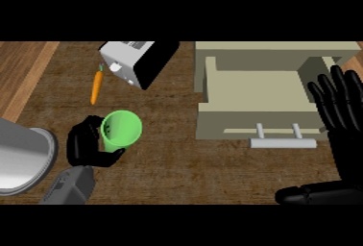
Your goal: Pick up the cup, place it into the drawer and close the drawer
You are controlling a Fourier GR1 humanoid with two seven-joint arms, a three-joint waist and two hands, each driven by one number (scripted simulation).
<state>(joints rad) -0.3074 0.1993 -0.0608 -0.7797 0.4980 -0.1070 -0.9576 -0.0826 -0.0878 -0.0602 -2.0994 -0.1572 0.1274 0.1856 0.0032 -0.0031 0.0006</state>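
My left hand (89,146) curls its fingers round the green cup (121,129) at the counter's (184,173) left side, the open drawer (255,93) lies well apart to its right, and my right hand (344,115) rests there, fingers straight.

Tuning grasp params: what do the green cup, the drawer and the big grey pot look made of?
Green cup: probably plastic, uniform bright colour, matte.
Drawer: looks like painted wood or laminate, flat beige panels, pale bar handle.
Grey pot: likely metal, silvery sheen with soft light gradients.
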